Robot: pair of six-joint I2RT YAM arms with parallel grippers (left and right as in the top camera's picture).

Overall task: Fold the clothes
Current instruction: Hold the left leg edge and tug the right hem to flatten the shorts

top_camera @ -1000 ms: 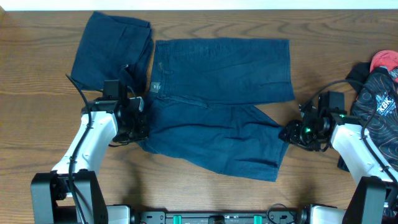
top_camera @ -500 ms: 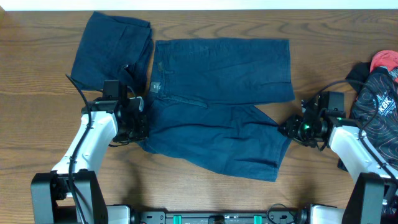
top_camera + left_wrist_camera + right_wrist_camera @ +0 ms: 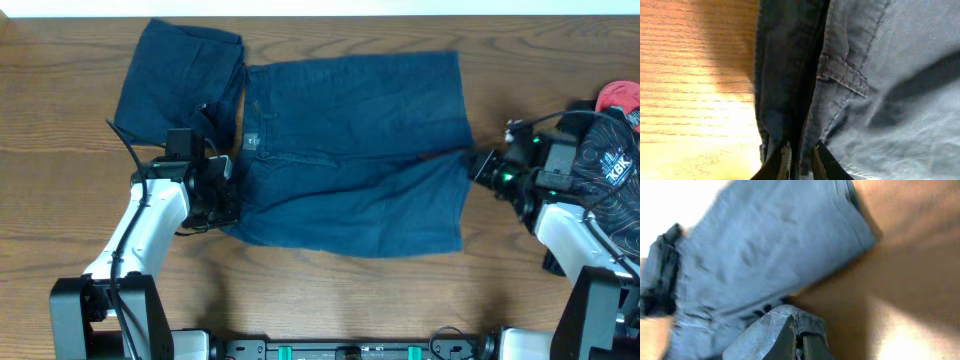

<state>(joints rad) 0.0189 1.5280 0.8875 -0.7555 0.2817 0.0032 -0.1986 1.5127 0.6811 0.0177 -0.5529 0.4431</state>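
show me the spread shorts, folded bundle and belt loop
spread shorts point(image 3: 360, 110): overhead view, middle of the far leg
folded bundle point(image 3: 180, 80): overhead view, centre of its top
belt loop point(image 3: 842, 75): left wrist view, middle of the strap

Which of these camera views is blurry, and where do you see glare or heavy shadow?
Overhead: evenly lit and sharp, only the right end of the shorts slightly smeared. Left wrist: in focus, warm glare on the table, a dark shadow band across the cloth at right. Right wrist: soft all over, with a blown-out white corner at top left.
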